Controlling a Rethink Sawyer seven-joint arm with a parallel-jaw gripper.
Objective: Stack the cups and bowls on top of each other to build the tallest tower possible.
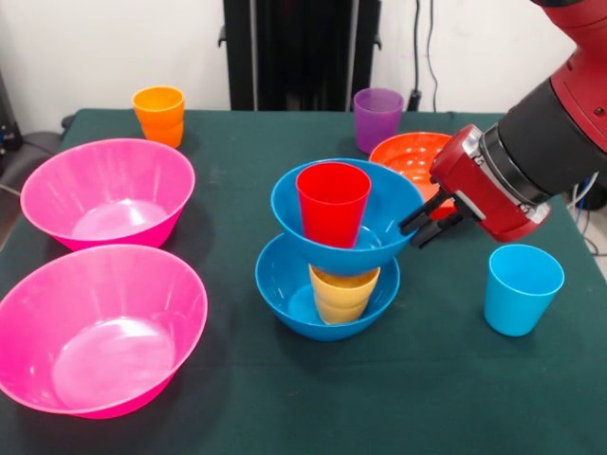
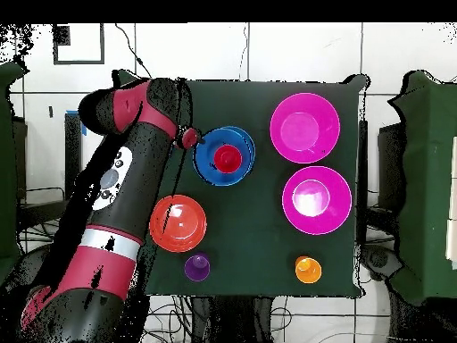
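Front view: tool [image 1: 429, 226] low beside the tower [image 1: 332, 251], two dark fingertips a little apart, empty, tips just off the rim of the upper blue bowl [image 1: 379, 213]. Tower directly ahead of the tips: lower blue bowl [image 1: 285, 289] on the desk [image 1: 285, 398], yellow cup [image 1: 343, 294] upright inside it, upper blue bowl perched on that cup and slightly tilted, red cup [image 1: 333, 204] standing in the top bowl. Light blue cup [image 1: 522, 289] below and just to the side of the tool, upright, apart from everything. Orange-red bowl [image 1: 408, 156] right behind the tool, purple cup [image 1: 377, 118] farther back. Two pink bowls [image 1: 109, 194] well across the desk beyond the tower, orange cup [image 1: 159, 114] farther still.

Judged by look: thin glossy plastic, light, rigid, slick. Cups best pinched across the rim or one wall; bowls too wide to span, so one lip only. Top bowl balanced on a narrow cup mouth, likely to tip at a nudge.
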